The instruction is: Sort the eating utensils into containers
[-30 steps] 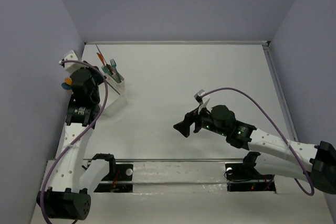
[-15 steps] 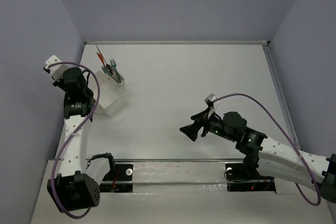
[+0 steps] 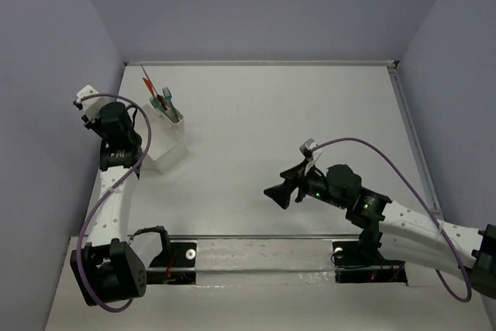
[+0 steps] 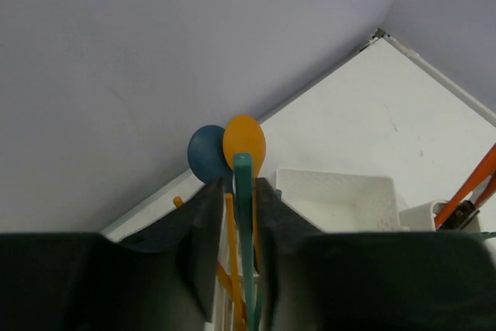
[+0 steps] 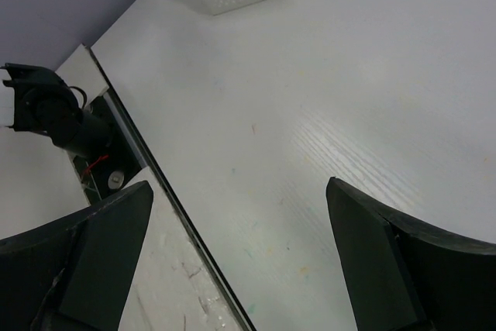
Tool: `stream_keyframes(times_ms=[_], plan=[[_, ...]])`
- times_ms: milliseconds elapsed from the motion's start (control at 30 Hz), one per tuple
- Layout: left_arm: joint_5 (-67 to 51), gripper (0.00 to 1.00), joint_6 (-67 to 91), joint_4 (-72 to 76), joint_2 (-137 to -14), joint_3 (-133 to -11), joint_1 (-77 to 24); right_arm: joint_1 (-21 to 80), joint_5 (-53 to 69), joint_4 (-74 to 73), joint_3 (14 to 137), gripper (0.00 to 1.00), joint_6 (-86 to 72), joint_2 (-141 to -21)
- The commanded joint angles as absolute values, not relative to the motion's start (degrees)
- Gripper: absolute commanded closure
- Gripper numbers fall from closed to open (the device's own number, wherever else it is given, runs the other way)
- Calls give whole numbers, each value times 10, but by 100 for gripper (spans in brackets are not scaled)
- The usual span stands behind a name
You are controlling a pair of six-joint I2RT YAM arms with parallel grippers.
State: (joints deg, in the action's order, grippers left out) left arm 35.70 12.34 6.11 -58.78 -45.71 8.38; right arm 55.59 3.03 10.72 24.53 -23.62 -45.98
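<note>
The white organiser (image 3: pixel 164 143) stands at the table's far left. One compartment holds several upright utensils (image 3: pixel 161 98), red, teal and grey. My left gripper (image 3: pixel 116 128) is above the organiser's left end. In the left wrist view it (image 4: pixel 240 191) is opening around an upright teal utensil handle (image 4: pixel 244 222). Orange sticks (image 4: pixel 229 253) stand beside the handle. An orange spoon (image 4: pixel 245 139) and a blue spoon (image 4: pixel 203 154) rise behind it. An empty compartment (image 4: pixel 335 201) lies to the right. My right gripper (image 3: pixel 277 191) is open and empty above the table (image 5: pixel 239 185).
Grey walls close in the table at the left and back, with the left wall right beside my left gripper. A red stick (image 4: pixel 474 182) leans at the right edge of the left wrist view. The metal rail (image 5: pixel 147 160) at the near edge shows under my right gripper.
My left wrist has swung left off the organiser's middle towards the wall, then eased back a little. My right arm has barely moved, its gripper still open.
</note>
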Motion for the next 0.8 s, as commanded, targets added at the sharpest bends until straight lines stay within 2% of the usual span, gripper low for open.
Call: stream_keyframes(times_ms=[0, 67, 100, 200, 300, 433, 467, 500, 633, 767], plan=[[332, 62, 121, 89, -576, -467, 86, 559, 26, 135, 252, 0, -233, -461], [319, 51, 126, 91, -568, -465, 86, 559, 24, 130, 256, 0, -234, -461], [309, 43, 127, 89, -564, -467, 86, 559, 20, 124, 258, 0, -234, -461], [287, 30, 140, 79, -552, -483, 86, 559, 12, 116, 267, 0, -234, -459], [246, 24, 153, 63, -534, -511, 86, 559, 4, 105, 276, 0, -235, -459], [173, 24, 171, 40, -497, -552, 75, 559, -30, 74, 300, 0, -226, -454], [155, 19, 176, 40, -487, -552, 75, 559, -38, 69, 304, 0, -223, -449], [135, 1, 180, 40, -465, -558, 75, 559, -58, 62, 308, 0, -219, -447], [31, 1, 216, 38, -417, -560, 68, 559, -122, 7, 346, 4, -194, -423], [-96, 1, 250, 40, -348, -529, 68, 559, -206, -104, 427, 0, -155, -401]])
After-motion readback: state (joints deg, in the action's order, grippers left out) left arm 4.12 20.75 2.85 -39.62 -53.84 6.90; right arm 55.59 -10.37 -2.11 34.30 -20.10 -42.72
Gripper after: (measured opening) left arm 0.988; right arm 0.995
